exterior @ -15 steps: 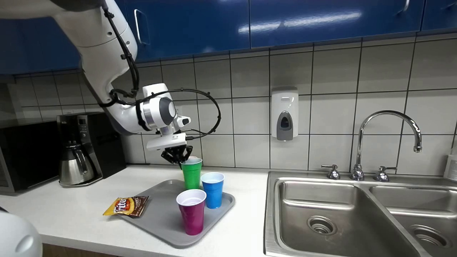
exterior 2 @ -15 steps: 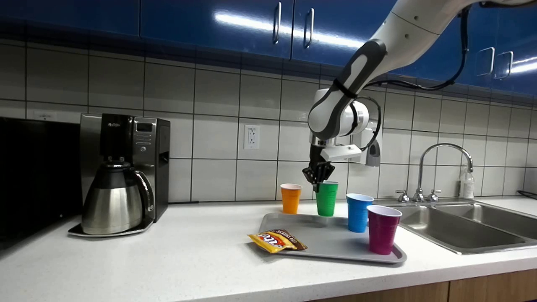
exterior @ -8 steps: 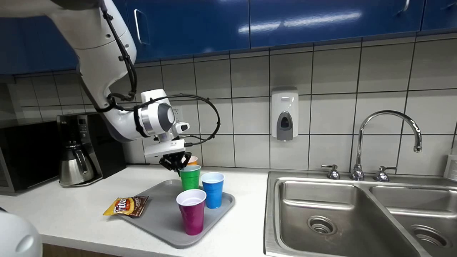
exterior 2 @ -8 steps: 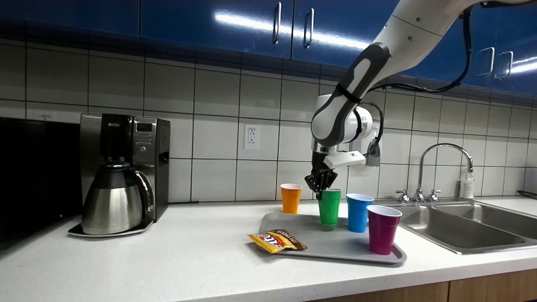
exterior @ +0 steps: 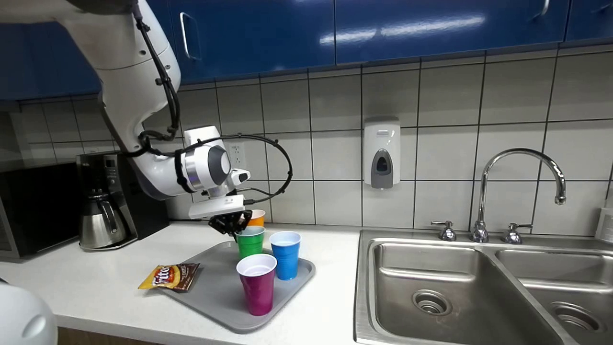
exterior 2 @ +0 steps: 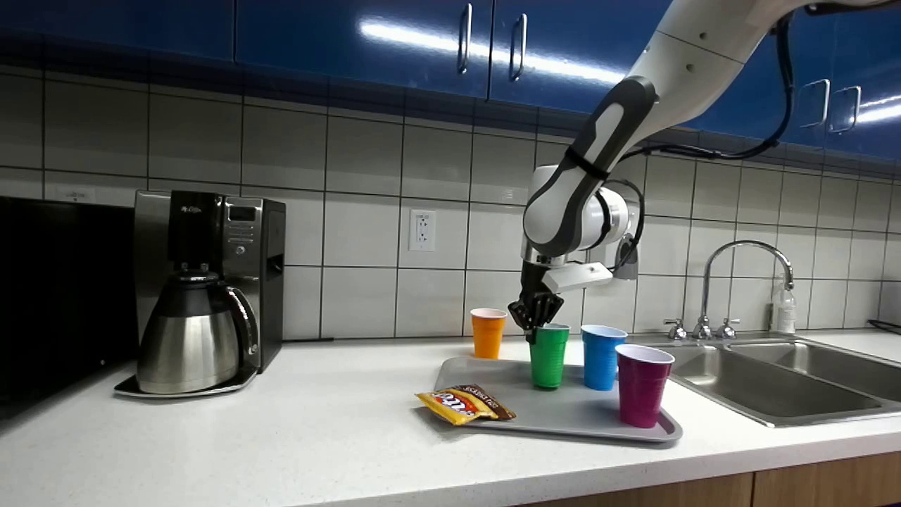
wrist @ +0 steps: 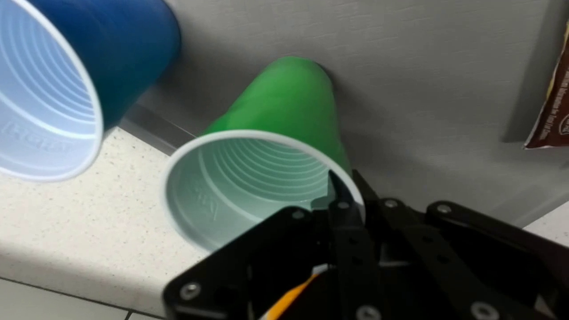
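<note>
The black two-fingered metal gripper point(wrist: 345, 178) pinches a green tapered plastic cup point(wrist: 282, 115) by its rim, a grey rectangular plastic tray point(exterior 2: 570, 412) beneath the gripper.

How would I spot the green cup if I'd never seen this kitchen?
Find the sink; on the counter beside it lies a gray tray. Near its far edge is the green cup. Unlike the orange cup, blue cup and purple cup, it is gripped by the black pincer.
</note>
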